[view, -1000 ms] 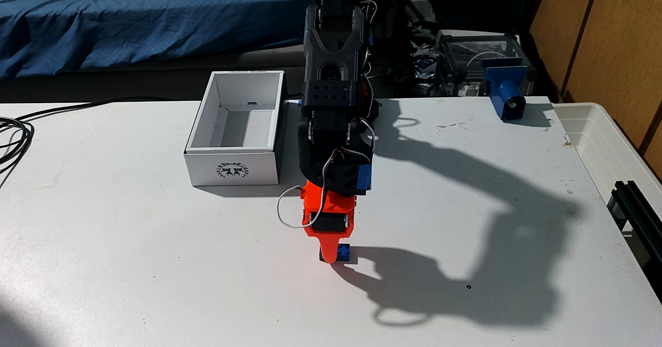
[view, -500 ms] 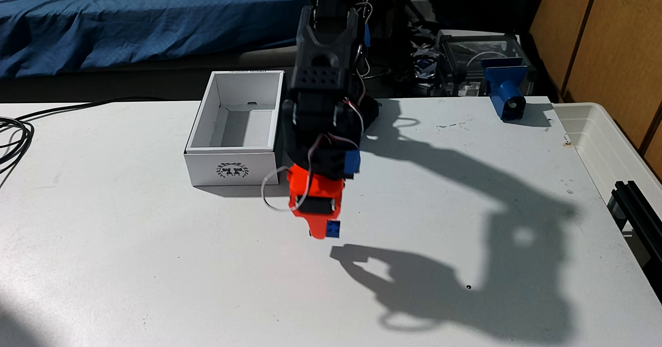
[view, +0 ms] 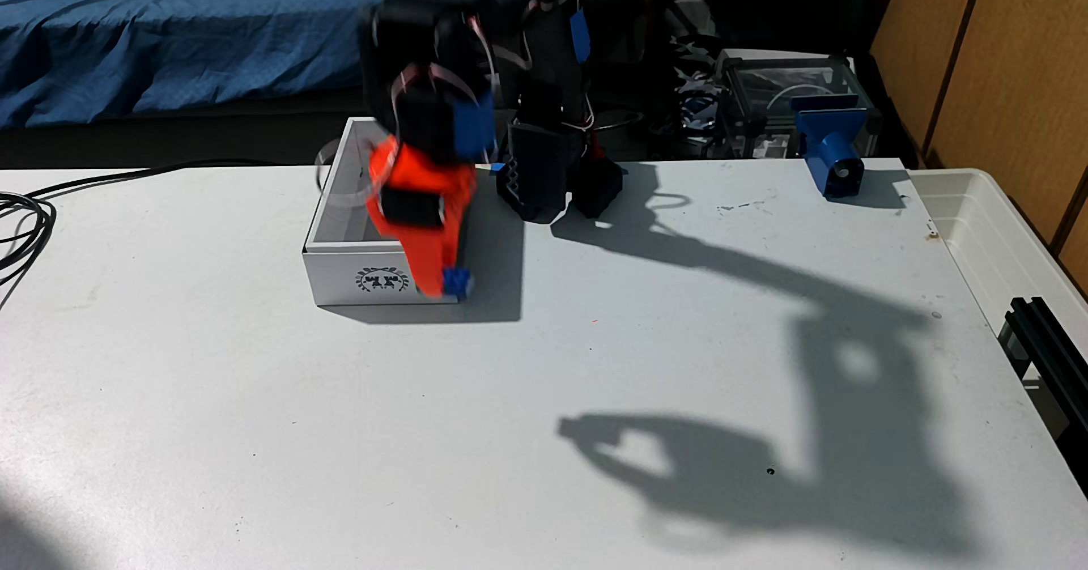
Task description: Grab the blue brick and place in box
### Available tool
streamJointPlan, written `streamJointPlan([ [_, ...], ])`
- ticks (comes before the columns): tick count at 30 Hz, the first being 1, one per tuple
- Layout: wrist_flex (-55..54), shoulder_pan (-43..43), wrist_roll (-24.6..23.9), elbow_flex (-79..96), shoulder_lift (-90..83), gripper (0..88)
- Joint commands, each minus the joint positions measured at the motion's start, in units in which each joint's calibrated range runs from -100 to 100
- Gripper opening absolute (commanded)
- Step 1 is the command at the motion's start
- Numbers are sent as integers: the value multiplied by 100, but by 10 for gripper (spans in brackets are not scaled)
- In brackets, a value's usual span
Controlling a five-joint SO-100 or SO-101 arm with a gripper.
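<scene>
In the fixed view the small blue brick [view: 457, 281] hangs in the air, clamped at the tip of my orange gripper [view: 443, 283], which is shut on it. Arm and gripper are blurred by motion. The gripper is tilted and overlaps the front right corner of the white lidless box [view: 335, 276], whose front face carries a dark wreath emblem [view: 381, 280]. The orange gripper body hides much of the box's inside and right wall.
The arm's black base [view: 559, 184] stands at the table's back edge, right of the box. A larger blue printed block [view: 830, 143] sits at the back right, a translucent bin [view: 1012, 240] at the right edge, and black cables [view: 23, 217] at the left.
The gripper has lifted the blue brick off the table and swung it back and to the left, from the table's middle up to the box's front right corner.
</scene>
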Motion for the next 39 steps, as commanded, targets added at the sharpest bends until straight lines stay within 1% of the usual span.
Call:
streamJointPlan([
  [1,89,262,197,626,-1043,9],
  [6,89,671,502,1851,-2058,9],
  [14,46,1570,1181,3324,-3284,10],
  [17,-6,1956,1486,3705,-3538,10],
  [20,-282,2358,1755,4096,-3750,10],
  [28,-988,3130,2318,4832,-3851,10],
  [32,-1247,3361,2481,5187,-3860,10],
  [39,-1738,3517,2586,5657,-3860,10],
])
